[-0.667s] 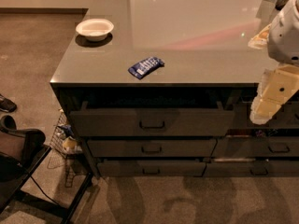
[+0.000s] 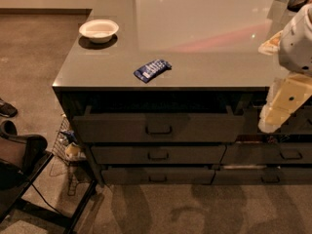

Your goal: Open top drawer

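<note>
White bowl [image 2: 99,30] and blue packet [image 2: 152,69] apart on grey countertop [image 2: 204,62]

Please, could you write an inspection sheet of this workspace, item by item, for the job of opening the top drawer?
Surface: grey counter top, glossy, with light reflections.
Job's things: top drawer stands pulled out ahead of the two lower drawers, with a dark gap behind its front; nothing is touching its bar handle.
Clutter: white bowl at the left rear; blue packet near the front edge.
Grippers: gripper at the right, just past the drawer's right end, away from the handle.
Cables: what looks like a thin dark cord on the floor, lower left.
Surroundings: bare floor; wire basket beside the cabinet; shoe at the left edge.
</note>
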`<state>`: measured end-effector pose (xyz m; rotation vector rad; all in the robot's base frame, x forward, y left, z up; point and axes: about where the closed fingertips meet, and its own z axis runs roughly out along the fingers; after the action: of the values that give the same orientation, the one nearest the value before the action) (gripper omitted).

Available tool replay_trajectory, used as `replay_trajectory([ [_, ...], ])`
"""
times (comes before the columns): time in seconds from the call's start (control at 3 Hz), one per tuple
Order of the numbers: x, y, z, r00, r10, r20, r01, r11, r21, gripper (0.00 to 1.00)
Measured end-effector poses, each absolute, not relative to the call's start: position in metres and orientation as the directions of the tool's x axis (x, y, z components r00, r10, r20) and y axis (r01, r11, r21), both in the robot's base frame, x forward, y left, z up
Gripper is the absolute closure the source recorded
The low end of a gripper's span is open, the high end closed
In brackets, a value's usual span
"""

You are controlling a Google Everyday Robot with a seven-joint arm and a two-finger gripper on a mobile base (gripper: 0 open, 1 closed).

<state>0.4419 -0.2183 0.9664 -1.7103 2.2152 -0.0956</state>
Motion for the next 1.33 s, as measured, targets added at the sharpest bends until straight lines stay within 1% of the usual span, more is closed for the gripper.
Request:
replay_trajectory([
  [0.33,0.456,-0.215,0.936,-0.160,-0.953,-0.256,-0.928,0.234,-0.289,0.00],
  [0.67,0.475,-0.215,0.911,-0.112,-0.964,-0.240,-0.915,0.194,-0.353,0.00],
  [1.0,0.501,-0.209,0.879,-0.080,-0.981,-0.177,-0.890,0.150,-0.430,0.00],
  [1.33,0.528,-0.215,0.831,-0.141,-0.985,-0.103,-0.855,0.173,-0.489,0.00],
])
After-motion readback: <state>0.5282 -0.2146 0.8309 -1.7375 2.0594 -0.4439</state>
